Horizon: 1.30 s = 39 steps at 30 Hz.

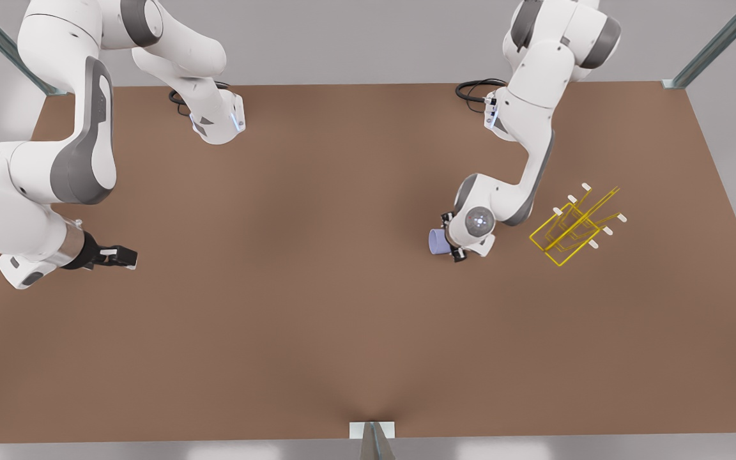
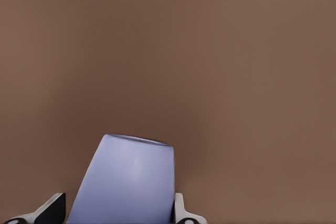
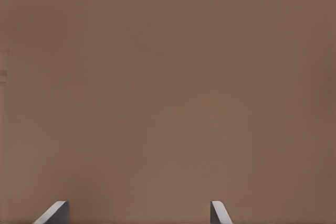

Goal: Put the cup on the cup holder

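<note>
No legible text, labels, brand marks, numerals or signs appear on any object in these views.

The cup (image 2: 126, 182) looked smooth and matt; the table (image 1: 317, 287) beneath was matt brown; the cup holder (image 1: 575, 225) thin glossy wire.

A simulated robot lab bench: plain brown tabletop (image 1: 317, 268), two white Franka arms bolted along its far edge, metal frame struts (image 1: 713, 48) rising from its corners, bare grey walls behind it. No household clutter anywhere on it.
</note>
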{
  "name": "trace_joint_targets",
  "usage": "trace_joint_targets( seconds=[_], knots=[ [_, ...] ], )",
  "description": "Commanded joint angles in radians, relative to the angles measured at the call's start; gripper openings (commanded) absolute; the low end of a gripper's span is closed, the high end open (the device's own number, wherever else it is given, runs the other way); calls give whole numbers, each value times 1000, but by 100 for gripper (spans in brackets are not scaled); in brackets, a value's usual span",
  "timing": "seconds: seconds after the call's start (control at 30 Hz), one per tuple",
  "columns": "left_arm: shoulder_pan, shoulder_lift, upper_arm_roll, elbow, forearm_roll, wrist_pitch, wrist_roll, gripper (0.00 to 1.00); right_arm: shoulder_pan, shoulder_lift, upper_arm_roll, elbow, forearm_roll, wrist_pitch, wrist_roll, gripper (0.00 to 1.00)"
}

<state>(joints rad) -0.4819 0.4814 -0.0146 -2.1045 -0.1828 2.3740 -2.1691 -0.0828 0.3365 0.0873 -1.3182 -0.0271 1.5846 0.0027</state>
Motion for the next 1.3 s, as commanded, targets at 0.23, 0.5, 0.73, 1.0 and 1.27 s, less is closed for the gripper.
trace_joint_targets(
  seconds=[0.23, 0.5, 0.73, 1.0, 1.27],
  knots=[
    [3, -38, 1, 15, 5, -18, -29, 76, 0, 1, 0, 1, 1, 6, -29, 100],
    [-303, -27, 369, 408, 350, -651, -95, 77, 0, 2, 0, 2, 3, 6, -27, 100],
    [-1030, 170, 1133, 327, 345, -651, -23, 77, 0, 2, 0, 2, 3, 6, -27, 100],
    [-1310, 391, 1363, 49, 451, -633, 163, 77, 0, 2, 0, 2, 3, 6, -27, 100],
    [-1420, 483, 1472, -140, 608, -544, 290, 77, 0, 2, 0, 2, 3, 6, -27, 100]
  ],
)
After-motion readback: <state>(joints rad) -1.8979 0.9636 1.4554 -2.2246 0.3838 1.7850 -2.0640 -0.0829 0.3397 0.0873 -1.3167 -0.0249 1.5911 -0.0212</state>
